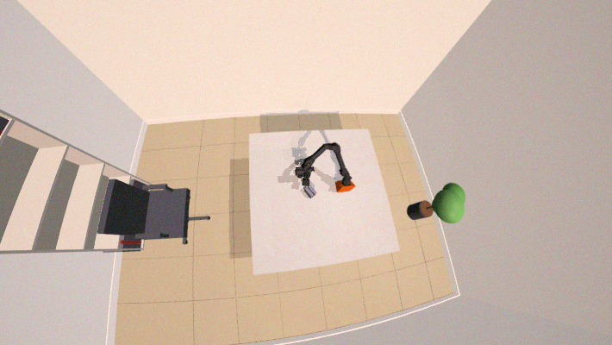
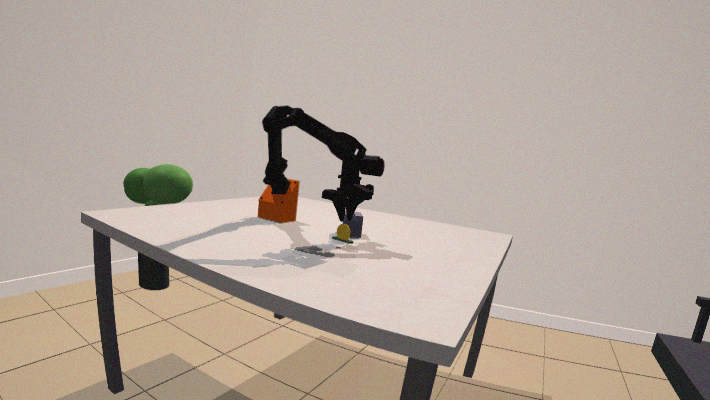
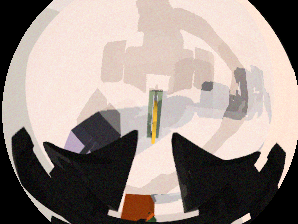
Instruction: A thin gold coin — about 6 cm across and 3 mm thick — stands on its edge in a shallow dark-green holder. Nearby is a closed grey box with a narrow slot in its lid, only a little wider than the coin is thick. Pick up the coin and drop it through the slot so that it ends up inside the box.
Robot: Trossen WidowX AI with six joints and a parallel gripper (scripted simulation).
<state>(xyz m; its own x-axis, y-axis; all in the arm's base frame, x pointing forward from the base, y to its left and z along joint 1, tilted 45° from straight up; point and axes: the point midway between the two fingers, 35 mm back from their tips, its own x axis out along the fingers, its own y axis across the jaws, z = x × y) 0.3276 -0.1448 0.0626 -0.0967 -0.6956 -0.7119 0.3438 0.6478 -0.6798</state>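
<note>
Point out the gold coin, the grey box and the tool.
gold coin (image 2: pixel 343 231), exterior view, on its flat face.
grey box (image 2: pixel 357 225), exterior view, on its side wall.
tool (image 2: pixel 346 216), exterior view, between the fingertips above the coin.

A plain room of a home: beige square floor tiles (image 1: pixel 172 276) meet pale grey walls (image 2: pixel 550 125) with a white skirting board (image 2: pixel 565 320). A tall bookcase stands at the left, and a round green potted plant (image 1: pixel 448 203) stands at the right, beside the white four-legged counter (image 2: pixel 410 280).
</note>
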